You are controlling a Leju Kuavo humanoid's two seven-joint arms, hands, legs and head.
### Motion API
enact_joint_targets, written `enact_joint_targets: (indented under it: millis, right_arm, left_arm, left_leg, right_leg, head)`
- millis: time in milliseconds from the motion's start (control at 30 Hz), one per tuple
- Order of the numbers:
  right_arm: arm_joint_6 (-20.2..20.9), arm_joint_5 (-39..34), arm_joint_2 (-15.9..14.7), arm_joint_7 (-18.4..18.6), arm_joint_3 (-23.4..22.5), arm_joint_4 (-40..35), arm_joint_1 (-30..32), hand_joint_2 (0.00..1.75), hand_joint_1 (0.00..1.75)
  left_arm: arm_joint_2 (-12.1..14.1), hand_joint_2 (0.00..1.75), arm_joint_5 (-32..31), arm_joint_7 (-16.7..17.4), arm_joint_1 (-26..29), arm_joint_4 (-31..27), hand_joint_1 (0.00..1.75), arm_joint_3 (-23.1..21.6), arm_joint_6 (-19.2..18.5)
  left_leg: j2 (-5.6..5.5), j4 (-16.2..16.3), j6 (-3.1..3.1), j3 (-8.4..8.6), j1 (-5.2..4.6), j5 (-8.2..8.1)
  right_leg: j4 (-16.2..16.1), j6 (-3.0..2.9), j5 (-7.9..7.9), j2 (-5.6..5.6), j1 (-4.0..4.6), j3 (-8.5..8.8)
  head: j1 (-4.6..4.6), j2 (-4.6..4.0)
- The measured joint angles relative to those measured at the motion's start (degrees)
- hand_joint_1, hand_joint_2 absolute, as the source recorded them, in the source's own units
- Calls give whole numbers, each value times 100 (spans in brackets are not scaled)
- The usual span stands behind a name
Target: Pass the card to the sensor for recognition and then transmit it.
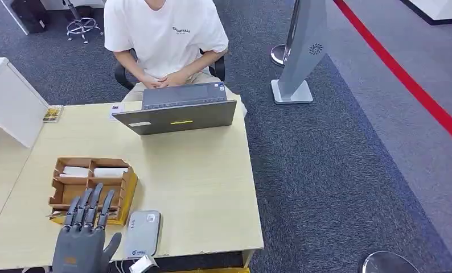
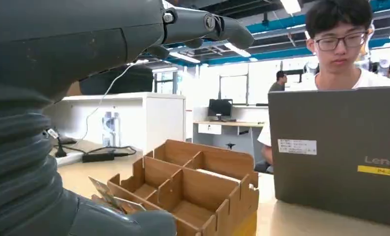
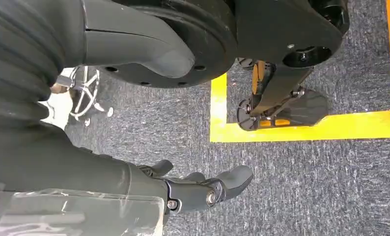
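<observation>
Cardboard organiser [image 1: 93, 190] sits on the pale wooden table [image 1: 201, 187], near its front left, split into several compartments. 2 white card stacks [image 1: 93, 171] lie side by side in its far row; the nearer compartments look bare from the left wrist view, though the head view hides part of them behind the fingers. A card [image 2: 107, 193] with a printed face pokes up at the organiser's near edge, close to the thumb. The left hand [image 1: 82, 236] hovers over that near edge, fingers stretched straight and slightly apart, gripping nothing. Just beside it on the right lies the grey sensor [image 1: 143, 234]. The right hand [image 3: 203, 189] hangs over grey carpet, fingers stretched out, holding nothing. Behind a grey laptop [image 1: 178, 111] sits a person [image 1: 164, 40].
</observation>
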Motion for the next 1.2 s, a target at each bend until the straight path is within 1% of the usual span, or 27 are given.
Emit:
enact_joint_targets:
  millis: [100, 367, 900, 1200]
  right_arm:
    - [0, 13, 0, 0, 0, 0, 5, 175, 0]
    - [0, 31, 0, 20, 0, -2, 20, 175, 0]
    - [-7, 105, 0, 59, 0, -2, 34, 175, 0]
    - [-7, 136, 0, 96, 0, -4, 47, 175, 0]
  left_arm:
    - [31, 175, 20, 120, 56, -2, 0, 11, 9]
    - [70, 175, 42, 234, 199, -2, 0, 74, 33]
    - [55, 175, 103, 278, 409, -2, 0, 326, 87]
    - [-22, 175, 85, 269, 499, -2, 0, 603, 96]
  left_leg:
    - [0, 0, 0, 0, 0, 0]
    - [0, -1, 0, 0, 0, 0]
    - [-1, -1, 0, -1, 0, 0]
    - [-1, -1, 0, 0, 0, 0]
  right_leg:
    - [0, 0, 0, 0, 0, 0]
    - [0, 0, -1, 0, 0, 0]
    - [0, 0, 0, -3, 0, 1]
    - [0, 0, 0, -3, 0, 1]
  head:
    - [0, 0]
    - [0, 2]
    - [0, 0]
    - [0, 0]
